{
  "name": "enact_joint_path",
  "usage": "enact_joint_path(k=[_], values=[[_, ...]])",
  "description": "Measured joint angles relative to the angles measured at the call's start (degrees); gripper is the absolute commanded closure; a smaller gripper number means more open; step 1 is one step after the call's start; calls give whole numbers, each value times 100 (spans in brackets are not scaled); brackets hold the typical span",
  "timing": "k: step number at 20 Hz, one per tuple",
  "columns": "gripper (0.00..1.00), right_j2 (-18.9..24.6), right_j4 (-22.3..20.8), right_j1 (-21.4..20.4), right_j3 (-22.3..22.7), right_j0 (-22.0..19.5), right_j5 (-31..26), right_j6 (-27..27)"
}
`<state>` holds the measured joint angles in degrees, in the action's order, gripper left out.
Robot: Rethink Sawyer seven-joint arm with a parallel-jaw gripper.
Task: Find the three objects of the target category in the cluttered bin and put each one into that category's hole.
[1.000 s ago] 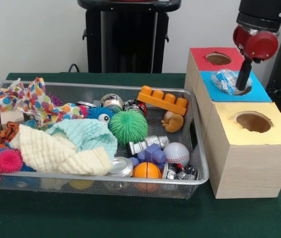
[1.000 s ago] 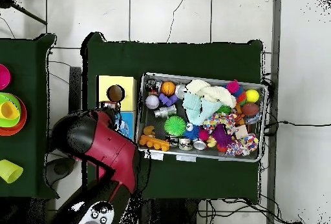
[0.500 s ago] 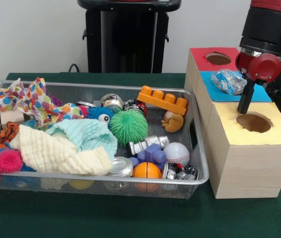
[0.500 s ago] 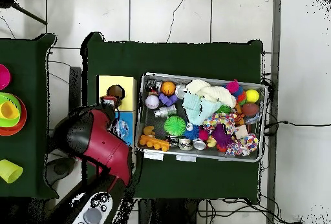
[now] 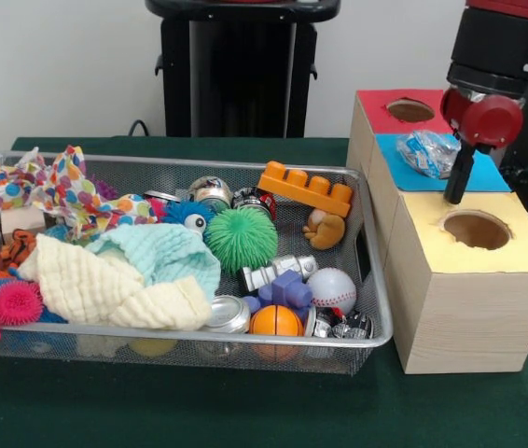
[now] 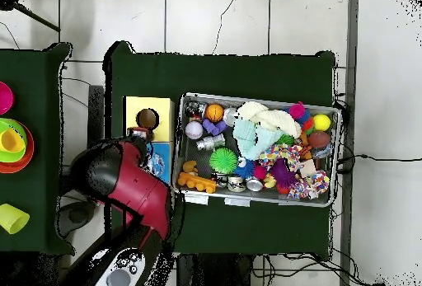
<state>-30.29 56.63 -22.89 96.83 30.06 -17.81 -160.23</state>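
A crinkled clear wrapper lies on the blue box, over its hole. The claw hangs beside it, above the yellow box; whether it is apart cannot be told. The bin of toys sits on the counter.

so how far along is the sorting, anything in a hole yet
Partly done at best: a crinkly plastic packet lies on the blue box, over its hole rather than dropped through. The gripper hangs beside it, carrying nothing visible. The wire bin is crowded; crushed metal cans sit at its front corner.
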Motion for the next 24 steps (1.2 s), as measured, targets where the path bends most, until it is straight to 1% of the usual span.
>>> enact_joint_path(k=[2, 3, 6, 7, 8, 11, 13, 14, 16, 20, 24], values=[[100, -32, -27, -5, 1, 1, -151, 0], [100, -98, -97, -13, -5, 5, -413, 0], [100, -243, -246, -65, -38, 8, -873, 0], [100, -360, -407, -128, -37, 27, -1300, 0], [100, -419, -487, -156, -37, 39, -1536, -1], [100, -533, -662, -227, -37, 69, -2051, -1], [100, -659, -848, -311, -37, 97, -2593, -1], [100, -675, -867, -324, -37, 99, -2676, -1], [100, -784, -998, -419, -48, 99, -3109, -1], [100, -881, -1100, -526, -66, 100, -3418, -1], [100, -899, -1096, -560, -66, 99, -3379, -1]])
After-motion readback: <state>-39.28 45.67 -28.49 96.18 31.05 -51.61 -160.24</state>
